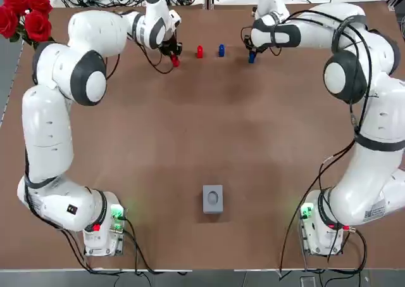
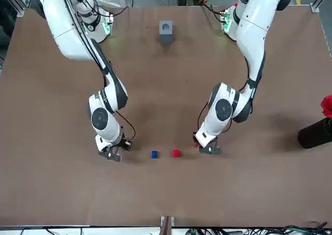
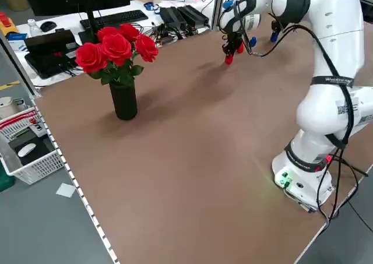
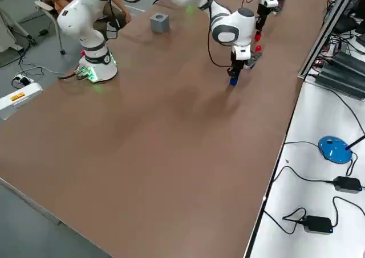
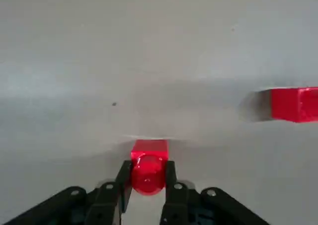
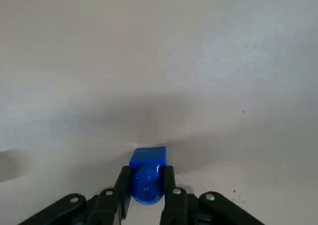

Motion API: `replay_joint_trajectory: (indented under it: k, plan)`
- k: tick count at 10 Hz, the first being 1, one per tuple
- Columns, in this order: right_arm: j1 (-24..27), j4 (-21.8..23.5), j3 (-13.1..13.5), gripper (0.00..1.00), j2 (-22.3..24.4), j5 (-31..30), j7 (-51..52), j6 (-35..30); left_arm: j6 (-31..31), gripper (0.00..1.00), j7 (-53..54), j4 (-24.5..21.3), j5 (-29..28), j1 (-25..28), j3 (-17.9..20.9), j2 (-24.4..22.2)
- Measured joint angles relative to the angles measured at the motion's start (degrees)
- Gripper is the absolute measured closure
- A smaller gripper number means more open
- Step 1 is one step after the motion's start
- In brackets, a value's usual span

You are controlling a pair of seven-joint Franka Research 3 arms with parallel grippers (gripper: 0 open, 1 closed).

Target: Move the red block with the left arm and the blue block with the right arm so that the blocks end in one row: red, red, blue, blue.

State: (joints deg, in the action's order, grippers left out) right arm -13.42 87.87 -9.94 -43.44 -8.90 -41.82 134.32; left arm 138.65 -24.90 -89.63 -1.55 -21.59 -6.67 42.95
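Observation:
At the table's far edge, a red block (image 1: 200,51) and a blue block (image 1: 221,49) stand side by side on the brown table (image 1: 209,128). My left gripper (image 1: 173,57) is shut on a second red block (image 5: 148,167), just left of the standing red one (image 5: 294,105). To the right of the standing blue block, my right gripper (image 1: 252,54) is shut on a second blue block (image 6: 147,175). From the front, the held red block (image 2: 197,143) peeks out beside the left gripper (image 2: 209,150), and the right gripper (image 2: 111,153) hides its block.
A grey cube (image 1: 213,198) sits near the robot's side of the table. A vase of red roses (image 1: 24,14) stands at the far left corner. Cables and a desk lie beyond the far edge.

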Motion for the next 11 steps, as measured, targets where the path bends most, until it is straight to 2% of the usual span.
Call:
replay_joint_trajectory:
  k: [3,6,11]
  plan:
    - [-0.8,-2.9,-0.1,0.70,-1.7,-0.5,-0.1,-0.7,-2.2,0.70,-2.5,6.0,0.0,-1.0,0.4,3.3]
    - [-1.8,-4.4,-0.3,0.70,-2.6,-1.8,-0.5,-0.8,-6.3,0.70,-3.2,11.6,0.0,-3.2,3.1,6.0]
    - [-3.3,-8.7,-0.7,0.70,-5.2,-3.0,-0.5,-1.0,-8.2,0.70,-3.2,16.3,0.0,-3.5,3.3,8.6]
